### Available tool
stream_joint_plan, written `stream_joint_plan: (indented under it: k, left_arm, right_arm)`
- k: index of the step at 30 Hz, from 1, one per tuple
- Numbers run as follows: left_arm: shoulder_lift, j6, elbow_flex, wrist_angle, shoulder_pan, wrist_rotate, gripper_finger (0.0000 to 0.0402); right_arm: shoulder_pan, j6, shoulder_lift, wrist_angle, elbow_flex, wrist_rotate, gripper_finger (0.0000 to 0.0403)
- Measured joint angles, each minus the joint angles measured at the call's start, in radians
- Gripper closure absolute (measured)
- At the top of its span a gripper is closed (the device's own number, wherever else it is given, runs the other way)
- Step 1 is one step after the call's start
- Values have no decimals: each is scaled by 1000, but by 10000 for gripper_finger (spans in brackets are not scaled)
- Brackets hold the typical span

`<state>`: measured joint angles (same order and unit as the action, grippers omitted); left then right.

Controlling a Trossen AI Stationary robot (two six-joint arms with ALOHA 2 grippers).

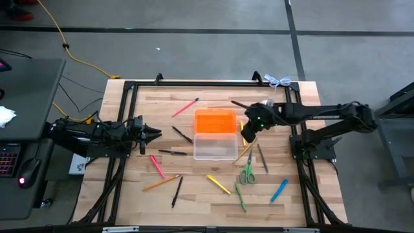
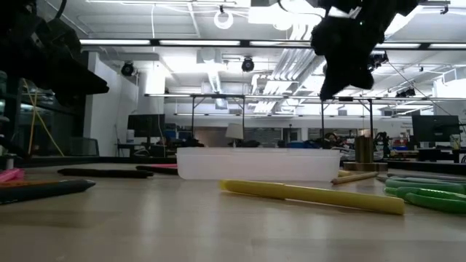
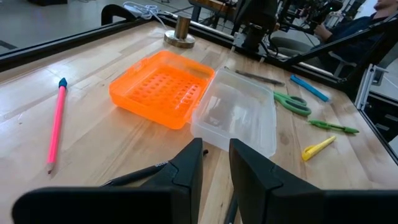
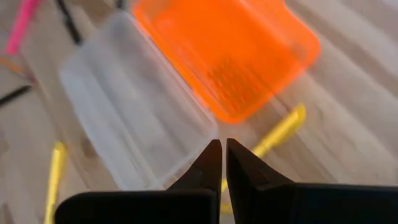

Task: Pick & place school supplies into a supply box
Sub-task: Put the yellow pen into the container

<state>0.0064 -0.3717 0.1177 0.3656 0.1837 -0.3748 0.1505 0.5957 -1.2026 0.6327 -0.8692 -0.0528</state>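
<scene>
The supply box point(image 1: 215, 147) is clear and lies open at mid-table, its orange lid point(image 1: 215, 122) flat on the table on its far side. The box shows empty in the left wrist view point(image 3: 239, 115). Pens, pencils and markers lie scattered around it: a pink pencil point(image 1: 185, 107), black pens point(image 1: 173, 153), a yellow marker point(image 1: 218, 184), green scissors point(image 1: 248, 171) and a blue marker point(image 1: 279, 189). My right gripper point(image 1: 249, 133) is shut and empty. It hovers above the box's right side, over a yellow marker point(image 4: 280, 130). My left gripper point(image 1: 155, 134) waits left of the box, its fingers a narrow gap apart and empty.
A metal bell point(image 3: 181, 31) stands at the far side of the table beyond the lid. A black frame point(image 1: 194, 83) runs along the table's edges. A pink marker point(image 1: 157, 166), an orange pencil point(image 1: 162, 183) and a green pen point(image 1: 240, 197) lie near the front.
</scene>
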Motion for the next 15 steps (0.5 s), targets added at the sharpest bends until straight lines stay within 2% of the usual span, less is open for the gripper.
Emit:
stream_joint_plan:
  k: [8,15]
  left_arm:
    - [0,0,0,0,0,0,291]
    - [0,0,0,-1,0,0,291]
  right_arm:
    - [0,28,-23,59,0,7,402]
    - [0,-17,-23,59,0,2,402]
